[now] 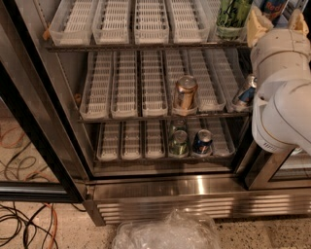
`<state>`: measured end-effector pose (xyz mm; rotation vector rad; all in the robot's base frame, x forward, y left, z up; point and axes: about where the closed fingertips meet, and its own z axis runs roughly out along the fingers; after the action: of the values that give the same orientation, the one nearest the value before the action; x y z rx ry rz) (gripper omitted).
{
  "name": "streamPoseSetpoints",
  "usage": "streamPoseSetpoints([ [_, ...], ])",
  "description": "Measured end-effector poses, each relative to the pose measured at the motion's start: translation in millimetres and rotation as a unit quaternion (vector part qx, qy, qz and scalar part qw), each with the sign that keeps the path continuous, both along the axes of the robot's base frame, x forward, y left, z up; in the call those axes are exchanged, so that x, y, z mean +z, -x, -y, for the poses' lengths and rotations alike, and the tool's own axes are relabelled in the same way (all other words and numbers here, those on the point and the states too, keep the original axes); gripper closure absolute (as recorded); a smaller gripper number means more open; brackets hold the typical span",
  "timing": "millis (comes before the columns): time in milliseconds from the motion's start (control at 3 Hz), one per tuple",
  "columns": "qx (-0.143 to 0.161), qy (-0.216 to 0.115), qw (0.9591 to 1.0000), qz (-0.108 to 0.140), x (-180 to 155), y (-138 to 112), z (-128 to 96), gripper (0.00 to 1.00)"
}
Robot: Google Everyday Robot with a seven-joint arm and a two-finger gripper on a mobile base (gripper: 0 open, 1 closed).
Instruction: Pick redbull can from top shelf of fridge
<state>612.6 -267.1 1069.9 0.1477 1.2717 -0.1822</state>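
Observation:
The fridge (194, 187) stands open in front of me. Its top shelf (146, 46) carries long white slotted trays. The redbull can (273, 7), blue with a red marking, stands at the far right of that shelf, cut off by the top edge. A tall green can (231, 17) stands just left of it. My gripper (278, 22) is raised at the top right, with cream fingertips (257, 25) on either side of the redbull can's lower part. The fingers look spread, with the can between them. My white arm hides the shelf's right end.
A copper can (184, 92) and a blue-silver can (244, 91) stand on the middle rack. A green can (178, 143) and a dark blue can (201, 141) stand on the lower rack. The black door frame (41, 126) is at left. Cables (24, 226) and a plastic bag (167, 233) lie on the floor.

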Motion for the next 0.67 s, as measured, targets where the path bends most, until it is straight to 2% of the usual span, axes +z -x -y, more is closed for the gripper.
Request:
streamPoseSetpoints([
  [667, 0.013, 0.001, 0.9999, 0.006, 4.4, -7.7, -8.8, 0.39],
])
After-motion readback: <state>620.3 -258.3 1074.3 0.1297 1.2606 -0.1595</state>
